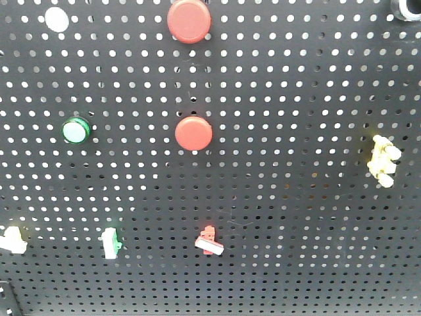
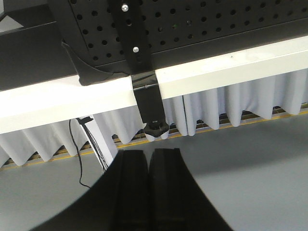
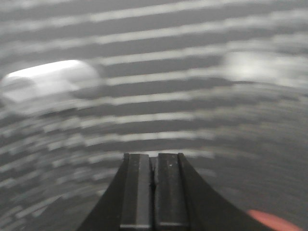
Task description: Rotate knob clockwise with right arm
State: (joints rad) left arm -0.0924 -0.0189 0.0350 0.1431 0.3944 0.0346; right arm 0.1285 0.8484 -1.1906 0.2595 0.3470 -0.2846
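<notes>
Pegboard: black, with an even grid of small round holes.
Upper button: red.
Centre button: red.
Left button: green, pale face.
White toggle; green toggle; red toggle; yellow toggle, pale.
Table edge: white.
Skirt: pale grey, pleated.
Left gripper, right gripper: black.

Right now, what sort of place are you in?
Probably a lab test rig: a black pegboard carrying two red buttons, a green button and small switches, on a skirted white table.

Black pegboard wall, white ledge, pleated white skirting, grey floor
</notes>
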